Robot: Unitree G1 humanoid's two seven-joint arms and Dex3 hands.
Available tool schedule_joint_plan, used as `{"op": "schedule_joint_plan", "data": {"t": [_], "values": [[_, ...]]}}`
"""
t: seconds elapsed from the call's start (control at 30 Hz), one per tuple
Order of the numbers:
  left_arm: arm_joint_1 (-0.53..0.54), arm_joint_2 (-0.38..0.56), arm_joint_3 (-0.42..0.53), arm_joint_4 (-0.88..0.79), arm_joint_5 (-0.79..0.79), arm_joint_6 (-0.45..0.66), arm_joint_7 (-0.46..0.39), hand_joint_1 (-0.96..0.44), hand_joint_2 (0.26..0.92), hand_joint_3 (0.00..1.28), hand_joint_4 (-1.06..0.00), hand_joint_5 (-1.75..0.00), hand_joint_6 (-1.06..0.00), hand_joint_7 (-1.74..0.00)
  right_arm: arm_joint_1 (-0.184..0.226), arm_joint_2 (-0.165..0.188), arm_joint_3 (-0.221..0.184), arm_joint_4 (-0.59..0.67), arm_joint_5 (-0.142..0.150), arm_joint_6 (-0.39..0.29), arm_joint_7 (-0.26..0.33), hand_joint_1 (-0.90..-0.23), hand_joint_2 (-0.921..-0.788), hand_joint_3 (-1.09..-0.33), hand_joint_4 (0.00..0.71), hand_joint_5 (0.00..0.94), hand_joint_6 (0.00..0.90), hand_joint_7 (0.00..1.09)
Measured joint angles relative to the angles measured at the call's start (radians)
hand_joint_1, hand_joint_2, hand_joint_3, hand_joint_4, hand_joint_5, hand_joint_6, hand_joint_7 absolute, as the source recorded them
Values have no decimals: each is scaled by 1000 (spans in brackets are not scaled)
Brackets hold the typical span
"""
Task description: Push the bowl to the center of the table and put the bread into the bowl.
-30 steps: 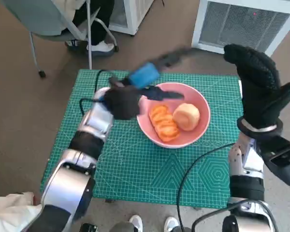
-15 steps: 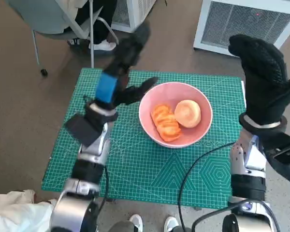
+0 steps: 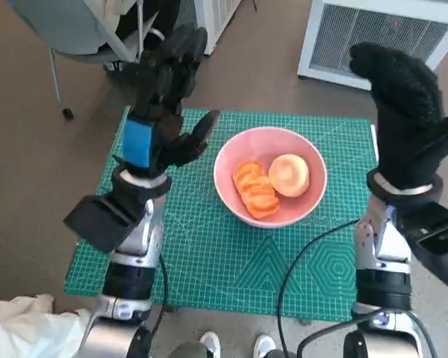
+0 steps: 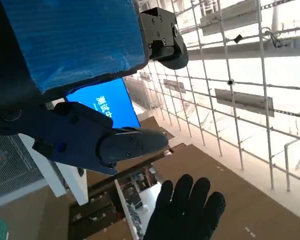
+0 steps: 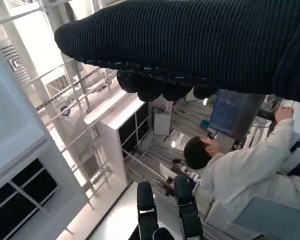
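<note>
Bread point(image 3: 290, 175) lies in pink bowl point(image 3: 311, 201) beside orange slices point(image 3: 254, 189), mid-worktop point(image 3: 209, 253) on green cutting mat; left hand point(image 3: 160, 104) and right hand point(image 3: 407, 119) raised, fingers spread, holding nothing.

Readable text: one blue screen only

In the left wrist view, a blue screen point(image 4: 109, 102) just beyond the left hand point(image 4: 85, 90), between its taped back and its lower finger, carries a short line of white characters, seemingly Chinese script turned on its side; they are too small and blurred to read. The green cutting mat point(image 3: 209, 253) under both hands in the head view bears printed grid lines and geometric figures, but no figure or word on it can be made out. The right wrist view shows no legible lettering.
</note>
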Motion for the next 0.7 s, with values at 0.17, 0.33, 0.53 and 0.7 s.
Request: {"op": "schedule_joint_plan", "data": {"t": [0.17,0.33,0.53,0.7], "values": [[16,-4,-9,-39,0,26,1,-481,921,448,-222,0,1,-687,-1,-2,5,-9,-12,1,-3,-581,-921,-759,352,0,341,97],[26,-6,-20,-66,0,37,0,-482,921,457,-221,0,1,-680,-1,-3,8,-17,-21,4,-6,-578,-921,-758,352,0,343,99],[36,-5,-31,-81,1,46,-2,-482,921,479,-213,0,1,-661,-1,-8,11,-24,-21,9,-6,-579,-921,-758,352,0,344,102],[44,-3,-35,-85,1,52,-11,-483,921,484,-207,0,1,-651,-1,-15,11,-31,-20,21,-6,-579,-921,-757,353,0,345,103]]}}
